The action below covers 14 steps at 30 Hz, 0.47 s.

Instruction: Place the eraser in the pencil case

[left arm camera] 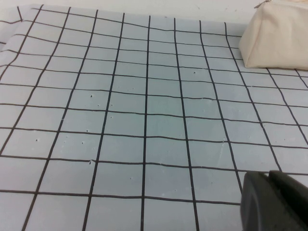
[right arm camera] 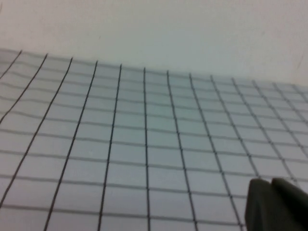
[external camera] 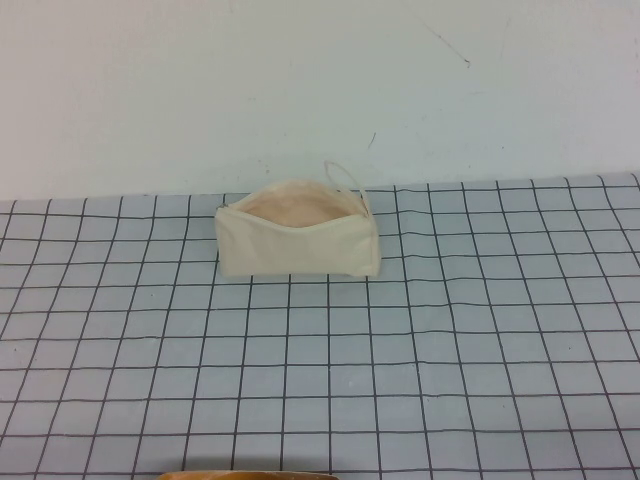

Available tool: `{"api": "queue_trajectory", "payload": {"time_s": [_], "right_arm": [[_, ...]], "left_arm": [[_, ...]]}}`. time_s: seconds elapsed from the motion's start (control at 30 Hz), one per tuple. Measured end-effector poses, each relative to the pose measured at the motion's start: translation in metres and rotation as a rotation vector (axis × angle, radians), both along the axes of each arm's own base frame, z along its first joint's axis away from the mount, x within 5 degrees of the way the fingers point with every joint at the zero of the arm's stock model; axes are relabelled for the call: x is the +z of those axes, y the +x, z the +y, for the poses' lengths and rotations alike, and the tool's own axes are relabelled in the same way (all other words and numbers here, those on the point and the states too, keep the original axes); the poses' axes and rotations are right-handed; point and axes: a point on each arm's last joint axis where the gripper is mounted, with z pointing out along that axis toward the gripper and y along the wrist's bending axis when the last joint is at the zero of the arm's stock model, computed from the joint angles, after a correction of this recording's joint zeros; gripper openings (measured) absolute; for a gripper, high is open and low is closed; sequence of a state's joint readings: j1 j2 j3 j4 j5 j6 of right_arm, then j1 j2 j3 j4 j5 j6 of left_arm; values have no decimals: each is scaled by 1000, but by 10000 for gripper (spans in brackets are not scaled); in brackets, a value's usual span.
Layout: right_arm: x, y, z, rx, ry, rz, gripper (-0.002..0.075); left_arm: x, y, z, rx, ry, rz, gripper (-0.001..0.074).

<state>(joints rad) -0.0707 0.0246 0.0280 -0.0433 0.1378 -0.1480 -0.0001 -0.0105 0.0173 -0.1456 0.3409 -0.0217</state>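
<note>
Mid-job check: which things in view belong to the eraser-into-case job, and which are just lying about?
Job:
- pencil case, open, at the mat's far edge
- left gripper, raised over bare mat
- right gripper, raised over bare mat
- eraser: not visible in any view

Just there:
- grid mat
- tan object at the near edge

Pencil case (external camera: 297, 246): stands on the gridded mat (external camera: 320, 380), upper centre of the high view, just left of the frame's midline, close to the mat's far edge. Mouth faces up and stands open; loop strap (external camera: 345, 180) rises from its right end, toward the wall (external camera: 300, 80) behind.

Mat: fills the lower part of the high view; wall fills the upper part.

Left gripper (left arm camera: 274, 202): lower right corner of the left wrist view, over the mat; pencil case (left arm camera: 276, 36) in that view's upper right, well apart from it.

Right gripper (right arm camera: 274, 204): lower right corner of the right wrist view, over the mat.

Eraser: not visible in any view.
</note>
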Motion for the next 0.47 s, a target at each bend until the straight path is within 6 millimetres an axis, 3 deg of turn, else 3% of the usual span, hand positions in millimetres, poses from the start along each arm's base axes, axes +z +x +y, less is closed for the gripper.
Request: {"api": "queue_trajectory", "payload": {"time_s": [0.17, 0.47], "right_arm": [[-15, -6, 3, 36, 49, 157, -1], [-16, -7, 3, 34, 61, 175, -1]], "left_arm": [[0, 0, 0, 0, 0, 0, -1], [0, 0, 0, 0, 0, 0, -1]]}}
